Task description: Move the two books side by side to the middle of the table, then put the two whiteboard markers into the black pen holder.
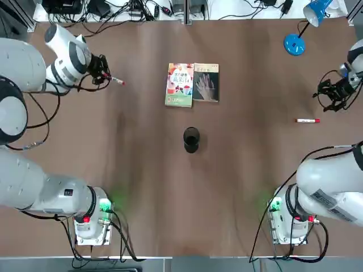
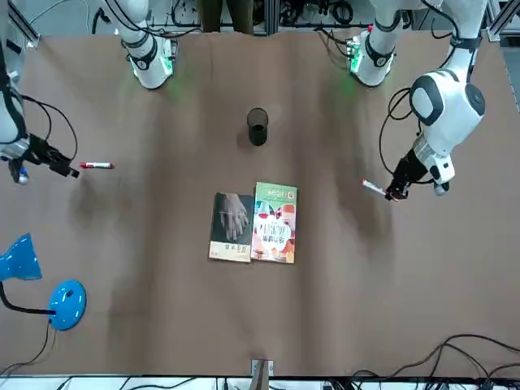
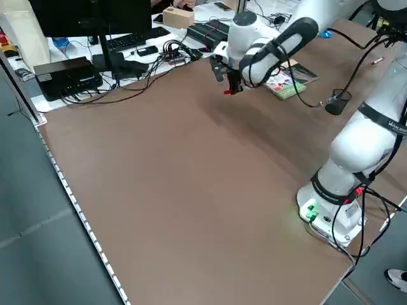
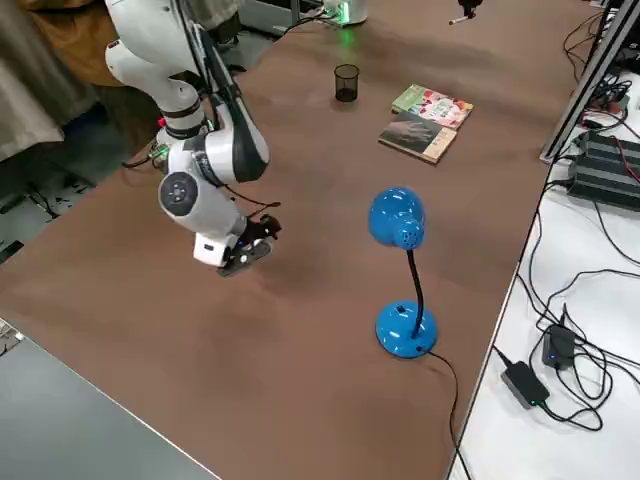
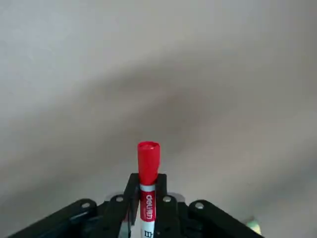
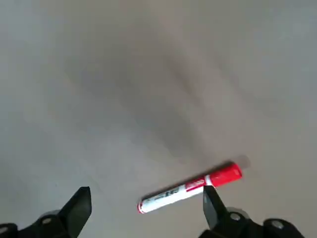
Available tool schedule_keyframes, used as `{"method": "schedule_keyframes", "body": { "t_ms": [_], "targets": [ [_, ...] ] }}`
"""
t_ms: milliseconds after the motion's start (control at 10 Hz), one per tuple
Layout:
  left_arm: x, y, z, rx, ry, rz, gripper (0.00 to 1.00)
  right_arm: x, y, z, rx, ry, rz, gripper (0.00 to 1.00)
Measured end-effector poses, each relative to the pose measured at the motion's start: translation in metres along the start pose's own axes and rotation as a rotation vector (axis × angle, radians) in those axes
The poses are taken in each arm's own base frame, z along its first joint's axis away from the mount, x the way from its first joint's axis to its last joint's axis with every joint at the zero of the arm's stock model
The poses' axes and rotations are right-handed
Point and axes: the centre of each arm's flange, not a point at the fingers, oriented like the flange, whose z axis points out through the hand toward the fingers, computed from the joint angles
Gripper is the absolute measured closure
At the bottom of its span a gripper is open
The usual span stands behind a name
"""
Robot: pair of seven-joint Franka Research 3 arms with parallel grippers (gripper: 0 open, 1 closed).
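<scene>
Two arms for you | left gripper (image 1: pixel 105 74) is hovering raised, clamping a red-capped white marker (image 1: pixel 117 81) | right gripper (image 1: pixel 334 96) is hanging spread-fingered near the other marker (image 1: pixel 307 120), lying on the brown matte table (image 1: pixel 142 170).

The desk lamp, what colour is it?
Blue lamp, clearest in the right side view.

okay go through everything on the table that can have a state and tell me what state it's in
Left end effector: shut on a capped marker, lifted.
Right end effector: open, empty, above the table.
Second marker: capped, lying flat.
Black pen holder: upright, no markers inside.
Two books: closed, side by side.
</scene>
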Motion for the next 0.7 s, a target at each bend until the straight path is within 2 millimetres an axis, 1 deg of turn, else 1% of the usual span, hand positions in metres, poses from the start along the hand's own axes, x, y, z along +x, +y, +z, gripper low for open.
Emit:
{"method": "schedule_keyframes", "body": {
  "t_ms": [100, 200, 300, 400, 500, 700],
  "targets": [
    [-0.006, 0.015, -0.008, 0.021, -0.021, 0.025, 0.83, 0.000, -0.004, 0.003, -0.003, -0.005, -0.036, 0.00],
    [-0.017, 0.032, -0.016, 0.068, -0.024, 0.033, 0.83, -0.001, -0.003, 0.003, -0.001, -0.012, -0.108, 0.00],
    [-0.035, 0.053, -0.025, 0.118, 0.002, 0.025, 0.83, -0.003, -0.001, 0.004, 0.002, -0.024, -0.226, 0.00],
    [-0.061, 0.073, -0.030, 0.141, 0.033, 0.012, 0.83, -0.005, 0.001, 0.004, 0.005, -0.041, -0.365, 0.00],
    [-0.091, 0.088, -0.029, 0.143, 0.055, 0.005, 0.83, -0.006, 0.003, 0.004, 0.007, -0.056, -0.487, 0.00],
    [-0.148, 0.108, -0.029, 0.145, 0.095, 0.013, 0.83, -0.012, 0.002, 0.007, 0.026, -0.116, -0.701, 0.00]
  ]
}}
